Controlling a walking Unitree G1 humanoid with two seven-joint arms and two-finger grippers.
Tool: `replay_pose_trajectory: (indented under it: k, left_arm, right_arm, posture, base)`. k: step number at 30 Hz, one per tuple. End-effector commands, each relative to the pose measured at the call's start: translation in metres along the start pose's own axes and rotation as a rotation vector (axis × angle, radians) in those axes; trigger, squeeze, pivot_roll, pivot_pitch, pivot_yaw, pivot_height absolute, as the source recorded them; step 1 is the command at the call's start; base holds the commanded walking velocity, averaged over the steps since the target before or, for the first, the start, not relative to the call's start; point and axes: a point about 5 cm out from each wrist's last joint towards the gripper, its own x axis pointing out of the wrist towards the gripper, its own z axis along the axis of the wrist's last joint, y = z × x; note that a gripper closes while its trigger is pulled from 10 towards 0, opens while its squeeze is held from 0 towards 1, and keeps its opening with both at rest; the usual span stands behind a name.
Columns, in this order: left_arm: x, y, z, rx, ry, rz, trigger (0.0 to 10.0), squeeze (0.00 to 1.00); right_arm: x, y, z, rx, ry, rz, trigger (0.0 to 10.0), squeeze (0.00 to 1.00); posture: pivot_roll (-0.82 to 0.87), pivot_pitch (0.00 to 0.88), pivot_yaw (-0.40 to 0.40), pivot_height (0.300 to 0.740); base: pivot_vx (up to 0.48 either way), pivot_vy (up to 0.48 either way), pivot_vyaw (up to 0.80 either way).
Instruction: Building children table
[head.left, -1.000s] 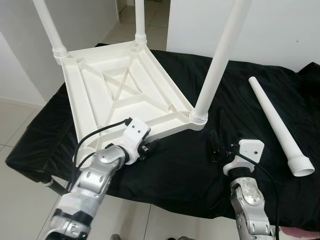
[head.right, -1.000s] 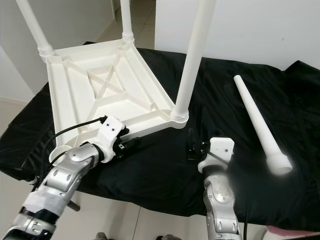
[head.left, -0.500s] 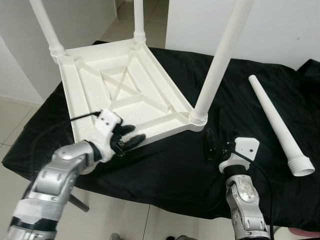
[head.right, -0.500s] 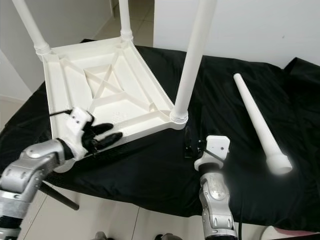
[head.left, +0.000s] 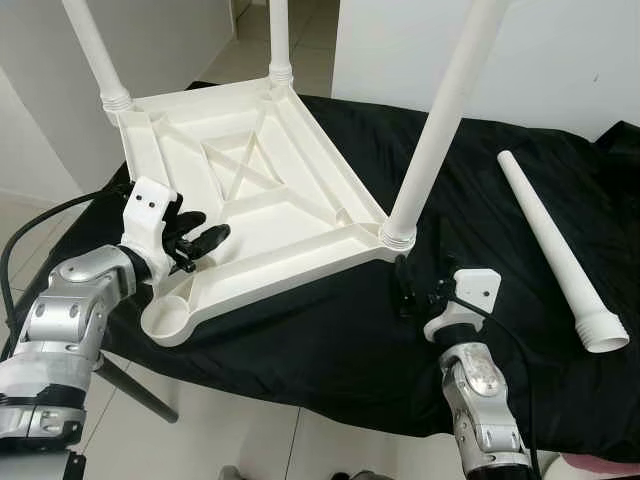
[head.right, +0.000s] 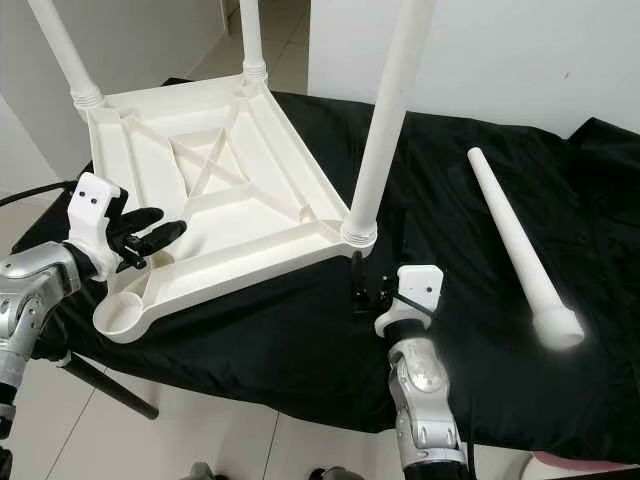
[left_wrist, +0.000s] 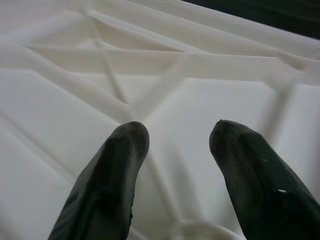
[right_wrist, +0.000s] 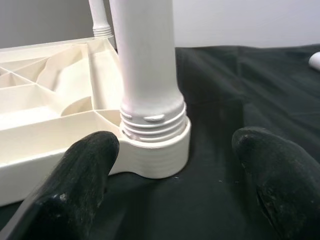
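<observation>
silver arms, white wrists, black cables

Brightness: you get even, bright indoor light in both eye views; the black cloth (head.left: 330, 330) stays readable, with folds visible.
Glare: the white table top (head.left: 250, 200) nears overexposure on its ribs, and the loose leg (head.right: 520, 250) glows with a soft halo at its wide end.
Shadows: soft and short under the cloth's near edge.
Sharpness: your eye views are crisp.
Left wrist view: fingers (left_wrist: 107, 185) blurred, plastic behind soft and washed out.
Right wrist view: fingertips (right_wrist: 82, 170) out of focus; threaded leg (right_wrist: 150, 100) sharp.
</observation>
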Motion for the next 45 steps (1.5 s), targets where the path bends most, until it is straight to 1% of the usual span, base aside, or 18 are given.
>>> replay_pose_trajectory:
  k: [1, 3, 5, 6, 10, 13, 20, 23, 25, 27, 30, 32, 33, 34, 35, 36, 38, 45]
  left_arm:
    - [-0.003, 0.015, -0.001, 0.067, 0.014, 0.181, 10.0, 0.0]
    - [-0.004, 0.023, -0.005, 0.136, 0.052, 0.246, 10.0, 0.0]
    - [-0.005, 0.026, -0.007, 0.147, 0.068, 0.253, 10.0, 0.0]
    - [-0.007, 0.032, -0.011, 0.216, 0.116, 0.282, 10.0, 0.0]
    - [-0.012, 0.037, -0.017, 0.32, 0.174, 0.3, 10.0, 0.0]
    - [-0.014, 0.039, -0.02, 0.364, 0.205, 0.305, 10.0, 0.0]
    - [-0.016, 0.044, -0.02, 0.429, 0.203, 0.334, 10.0, 0.0]
    - [-0.016, 0.04, -0.024, 0.539, 0.237, 0.274, 10.0, 0.0]
    - [-0.016, 0.04, -0.024, 0.539, 0.237, 0.274, 10.0, 0.0]
    - [-0.013, 0.03, -0.03, 0.585, 0.251, 0.188, 10.0, 0.0]
    - [-0.013, 0.03, -0.03, 0.585, 0.251, 0.188, 10.0, 0.0]
    - [-0.012, 0.026, -0.032, 0.594, 0.253, 0.158, 10.0, 0.0]
    - [-0.013, 0.014, -0.039, 0.607, 0.262, 0.072, 10.0, 0.0]
    - [-0.013, 0.014, -0.039, 0.607, 0.262, 0.072, 10.0, 0.0]
    - [-0.014, 0.001, -0.045, 0.606, 0.266, -0.01, 10.0, 0.0]
    - [-0.014, 0.001, -0.045, 0.606, 0.266, -0.01, 10.0, 0.0]
    - [-0.016, -0.018, -0.051, 0.61, 0.269, -0.134, 10.0, 0.0]
    - [-0.014, -0.031, -0.049, 0.6, 0.245, -0.202, 10.0, 0.0]
  right_arm:
    - [0.002, 0.005, 0.0, 0.017, 0.017, 0.027, 10.0, 0.0]
    - [0.005, 0.01, 0.001, 0.033, 0.023, 0.043, 10.0, 0.0]
    - [0.006, 0.012, 0.001, 0.032, 0.028, 0.048, 10.0, 0.0]
    - [0.008, 0.014, 0.001, 0.027, 0.035, 0.062, 10.0, 0.0]
    - [0.009, 0.015, -0.001, 0.022, 0.042, 0.071, 10.0, 0.0]
    - [0.01, 0.016, -0.001, 0.019, 0.044, 0.076, 10.0, 0.0]
    - [0.013, 0.018, 0.0, 0.013, 0.041, 0.085, 10.0, 0.0]
    - [0.015, 0.02, 0.0, 0.015, 0.038, 0.087, 10.0, 0.0]
    - [0.015, 0.02, 0.0, 0.015, 0.038, 0.087, 10.0, 0.0]
    - [0.017, 0.022, 0.001, 0.016, 0.035, 0.091, 10.0, 0.0]
    - [0.017, 0.022, 0.001, 0.016, 0.035, 0.091, 10.0, 0.0]
    - [0.017, 0.022, 0.001, 0.016, 0.034, 0.092, 10.0, 0.0]
    - [0.021, 0.024, 0.004, 0.021, 0.022, 0.105, 10.0, 0.0]
    - [0.021, 0.024, 0.004, 0.021, 0.022, 0.105, 10.0, 0.0]
    - [0.026, 0.026, 0.006, 0.026, 0.012, 0.11, 10.0, 0.0]
    - [0.026, 0.026, 0.006, 0.026, 0.012, 0.11, 10.0, 0.0]
    - [0.036, 0.028, 0.009, 0.031, 0.002, 0.114, 10.0, 0.0]
    - [0.047, 0.026, 0.009, 0.024, 0.013, 0.125, 10.0, 0.0]
  posture:
    - [0.01, 0.111, -0.035, 0.74]
    - [0.01, 0.111, -0.037, 0.74]
    - [0.01, 0.111, -0.037, 0.74]
    - [0.01, 0.111, -0.038, 0.74]
    - [0.02, 0.112, -0.04, 0.74]
    - [0.03, 0.113, -0.043, 0.74]
    - [0.04, 0.114, -0.042, 0.74]
    - [0.05, 0.113, -0.038, 0.74]
    - [0.05, 0.113, -0.038, 0.74]
    - [0.05, 0.109, -0.029, 0.74]
    - [0.05, 0.109, -0.029, 0.74]
    - [0.05, 0.109, -0.029, 0.74]
    - [0.05, 0.108, -0.01, 0.74]
    - [0.05, 0.108, -0.01, 0.74]
    - [0.05, 0.107, -0.008, 0.74]
    - [0.05, 0.107, -0.008, 0.74]
    - [0.06, 0.107, -0.005, 0.74]
    - [0.07, 0.109, -0.003, 0.74]
  base:
    - [0.0, 0.0, 0.0]
    - [0.0, 0.0, 0.0]
    - [0.0, 0.0, 0.0]
    - [0.0, 0.0, 0.0]
    - [0.0, 0.0, 0.0]
    - [0.0, 0.0, 0.0]
    - [0.0, 0.0, 0.0]
    - [0.0, 0.0, 0.0]
    - [0.0, 0.0, 0.0]
    - [0.0, 0.0, 0.0]
    - [0.0, 0.0, 0.0]
    - [0.0, 0.0, 0.0]
    - [0.0, 0.0, 0.0]
    - [0.0, 0.0, 0.0]
    - [0.0, 0.0, 0.0]
    - [0.0, 0.0, 0.0]
    - [0.0, 0.0, 0.0]
    - [0.0, 0.0, 0.0]
